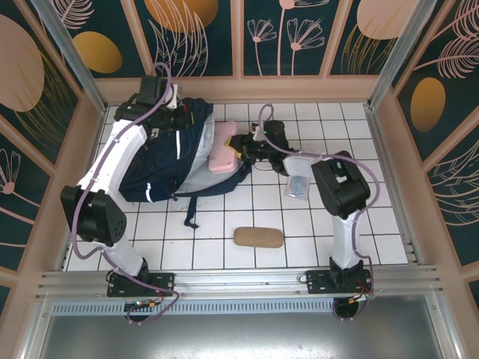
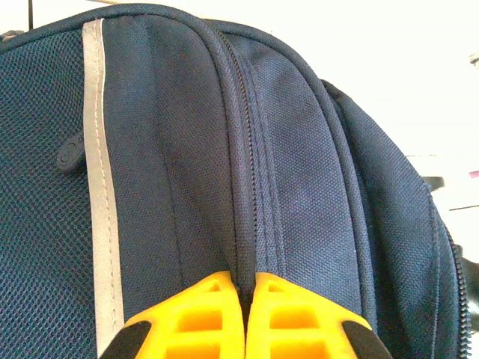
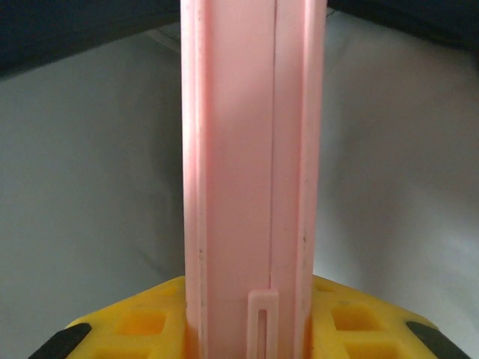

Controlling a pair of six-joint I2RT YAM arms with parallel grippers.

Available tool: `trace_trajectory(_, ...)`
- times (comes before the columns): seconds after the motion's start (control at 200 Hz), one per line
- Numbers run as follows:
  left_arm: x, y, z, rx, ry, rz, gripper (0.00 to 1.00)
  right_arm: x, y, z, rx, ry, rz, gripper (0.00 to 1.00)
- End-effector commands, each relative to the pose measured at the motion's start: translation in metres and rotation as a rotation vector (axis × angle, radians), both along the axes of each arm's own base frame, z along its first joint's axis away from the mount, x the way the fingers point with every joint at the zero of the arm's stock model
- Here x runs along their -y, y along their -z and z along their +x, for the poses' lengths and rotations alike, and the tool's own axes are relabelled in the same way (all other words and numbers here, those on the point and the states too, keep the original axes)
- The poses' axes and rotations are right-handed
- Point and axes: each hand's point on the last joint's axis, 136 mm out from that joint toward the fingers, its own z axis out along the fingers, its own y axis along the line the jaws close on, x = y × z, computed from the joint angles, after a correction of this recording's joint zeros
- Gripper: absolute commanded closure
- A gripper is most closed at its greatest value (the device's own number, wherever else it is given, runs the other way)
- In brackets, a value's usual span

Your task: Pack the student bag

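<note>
White tiled counter (image 1: 314,247) inside patterned walls (image 1: 202,37). The student bag (image 1: 168,161) lies upper left of centre, the left jaws pinched shut on its zipper seam (image 2: 243,149). The right jaws clamp a pink case (image 1: 222,153) at the bag's opening, where it could snag if the fabric sags.

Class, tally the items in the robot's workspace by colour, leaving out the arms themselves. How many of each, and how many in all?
Navy: student bag, 1
Pink: box, 1
Tan: pouch, 1
Clear-grey: packet, 1
Total: 4
</note>
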Motion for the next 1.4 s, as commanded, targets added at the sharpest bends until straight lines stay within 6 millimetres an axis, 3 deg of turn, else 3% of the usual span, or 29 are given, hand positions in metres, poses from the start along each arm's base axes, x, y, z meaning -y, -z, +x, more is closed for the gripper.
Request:
trace_trajectory(0.0,0.017,-0.078,-0.003,0.213,0.098,-0.21,1.0,-0.038,-0.005,0.007,0.017,-0.028,0.005,0.68)
trace_trajectory(0.245,0.011,-0.077,-0.004,0.2,0.085,-0.296,1.0,-0.094,0.035,0.012,-0.073,-0.047,-0.039,0.67)
trace_trajectory(0.4,0.011,-0.076,-0.004,0.194,0.079,-0.311,1.0,-0.1,0.056,0.015,-0.132,0.011,-0.083,0.67)
trace_trajectory(0.62,0.012,-0.073,-0.005,0.187,0.078,-0.328,1.0,-0.107,0.071,0.024,-0.157,0.054,-0.134,0.67)
trace_trajectory(0.745,0.012,-0.07,-0.006,0.182,0.077,-0.332,1.0,-0.117,0.069,0.022,-0.157,0.02,-0.137,0.57)
trace_trajectory(0.866,0.009,-0.068,-0.006,0.182,0.072,-0.323,1.0,-0.11,0.066,0.019,-0.133,0.02,-0.207,0.39)
trace_trajectory(1.011,0.006,-0.065,-0.006,0.184,0.063,-0.324,1.0,-0.093,0.059,0.019,-0.117,0.026,-0.279,0.29)
trace_trajectory(1.396,0.006,-0.057,-0.006,0.186,0.063,-0.345,1.0,-0.052,0.041,0.001,-0.085,0.038,-0.469,0.24)
